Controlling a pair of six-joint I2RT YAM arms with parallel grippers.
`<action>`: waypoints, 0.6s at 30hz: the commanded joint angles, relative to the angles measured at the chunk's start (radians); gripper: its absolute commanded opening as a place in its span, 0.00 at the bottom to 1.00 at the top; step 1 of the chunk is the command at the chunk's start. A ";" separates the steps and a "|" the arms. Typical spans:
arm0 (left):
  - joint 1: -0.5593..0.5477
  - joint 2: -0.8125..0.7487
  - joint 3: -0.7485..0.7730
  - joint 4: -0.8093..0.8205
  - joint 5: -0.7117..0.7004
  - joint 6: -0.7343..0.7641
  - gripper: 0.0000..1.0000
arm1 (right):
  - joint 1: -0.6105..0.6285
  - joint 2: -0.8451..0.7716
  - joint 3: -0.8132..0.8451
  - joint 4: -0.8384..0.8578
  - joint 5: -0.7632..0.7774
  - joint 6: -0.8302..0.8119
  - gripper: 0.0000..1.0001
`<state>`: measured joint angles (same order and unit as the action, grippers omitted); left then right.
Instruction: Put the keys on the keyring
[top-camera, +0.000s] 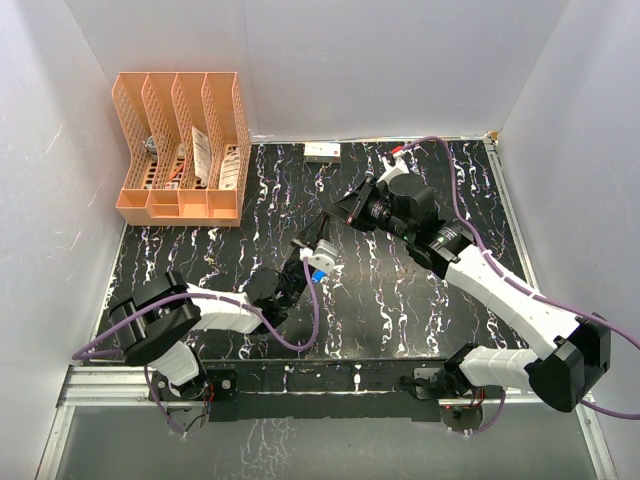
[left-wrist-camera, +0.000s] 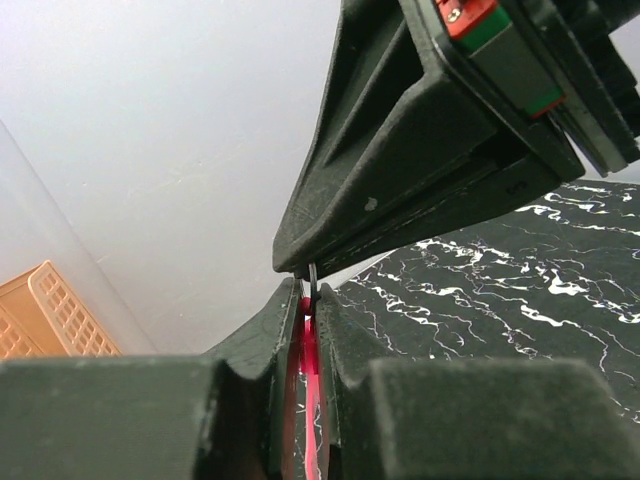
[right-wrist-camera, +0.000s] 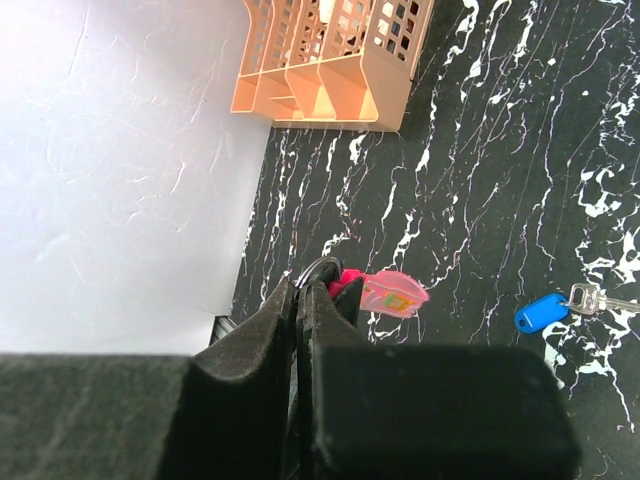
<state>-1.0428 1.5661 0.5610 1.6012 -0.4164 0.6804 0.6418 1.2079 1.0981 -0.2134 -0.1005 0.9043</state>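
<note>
Keyring (right-wrist-camera: 375, 293) held in the air between two robot hands, above the middle of a black marbled worktop (top-camera: 400, 310). The right hand (right-wrist-camera: 300, 292) has its fingers pressed together, pinching the thin metal ring (right-wrist-camera: 322, 266). The left hand (left-wrist-camera: 308, 305), tip to tip with it, is pressed onto the red strap (left-wrist-camera: 308, 355). The key is not on the ring: the silver key (right-wrist-camera: 592, 297) with the blue tag lies on the worktop below. The likely step is steadying the keyring for threading. To do it well, the strap grip should be firm and most of the ring left exposed. The fingertips cover much of the ring, and one hand must let go to fetch the key. Both arms crowd the space over the key. An orange file rack (top-camera: 180, 150) stands well apart in the far left corner.
</note>
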 joint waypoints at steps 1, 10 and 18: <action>-0.004 -0.041 -0.008 0.185 0.010 -0.006 0.02 | 0.002 -0.040 0.009 0.050 0.033 0.003 0.00; -0.003 -0.067 -0.032 0.183 0.024 -0.004 0.00 | 0.002 -0.043 0.011 0.064 0.039 0.002 0.04; -0.002 -0.162 -0.066 0.107 0.026 -0.083 0.00 | 0.000 -0.076 0.023 0.060 0.091 -0.035 0.33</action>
<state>-1.0435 1.5021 0.5091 1.6001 -0.4004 0.6567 0.6476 1.1851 1.0977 -0.2077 -0.0681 0.9028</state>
